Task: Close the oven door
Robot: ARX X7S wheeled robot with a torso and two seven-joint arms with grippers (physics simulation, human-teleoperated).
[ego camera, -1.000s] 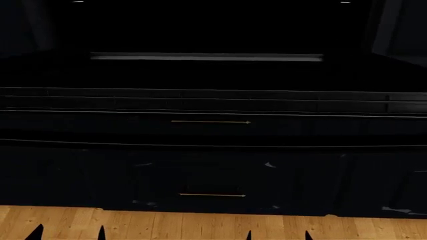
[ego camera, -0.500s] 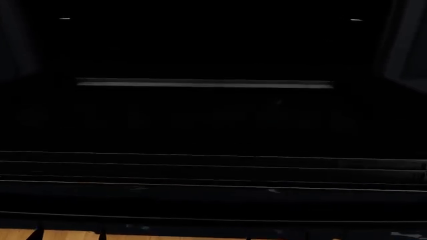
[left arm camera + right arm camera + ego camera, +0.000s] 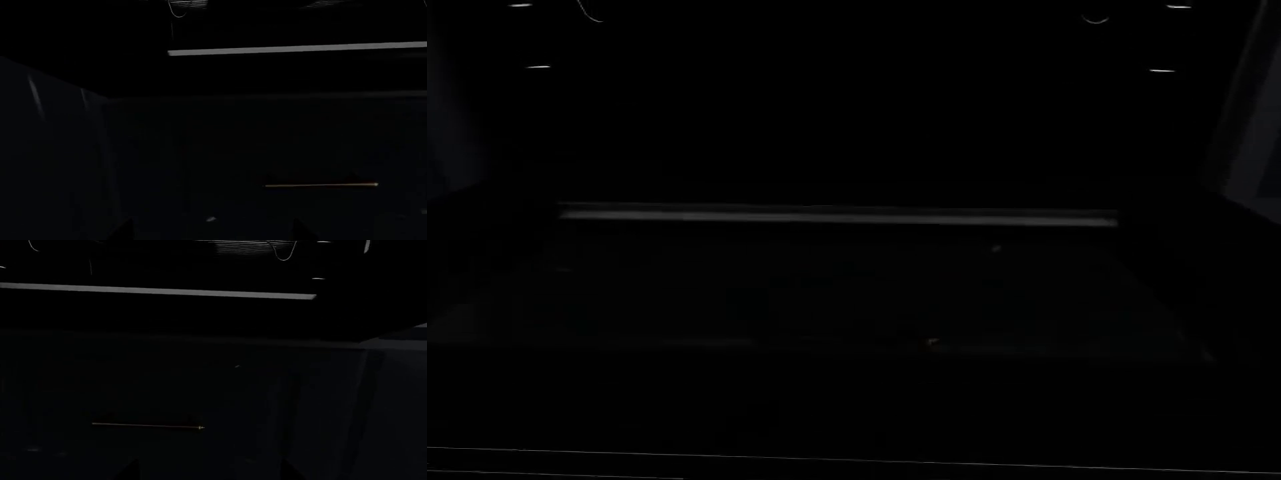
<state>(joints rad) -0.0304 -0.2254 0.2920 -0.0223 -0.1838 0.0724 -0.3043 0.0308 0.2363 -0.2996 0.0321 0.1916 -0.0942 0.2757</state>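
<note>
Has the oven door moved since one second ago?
Cannot tell. The oven door sits lower in the head view, but the cabinet lines beneath dropped too: the camera moved.

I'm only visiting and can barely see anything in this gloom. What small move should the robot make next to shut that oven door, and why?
Probably lift both arms toward the oven door, whose pale edge strip shows it folded down and open. Both wrist views look at a drawer front's brass handle below that strip, so the grippers sit low; neither touches the door yet.

Probably the oven door (image 3: 157, 291), pale-edged, above a brass-handled drawer front (image 3: 147, 426)
</note>
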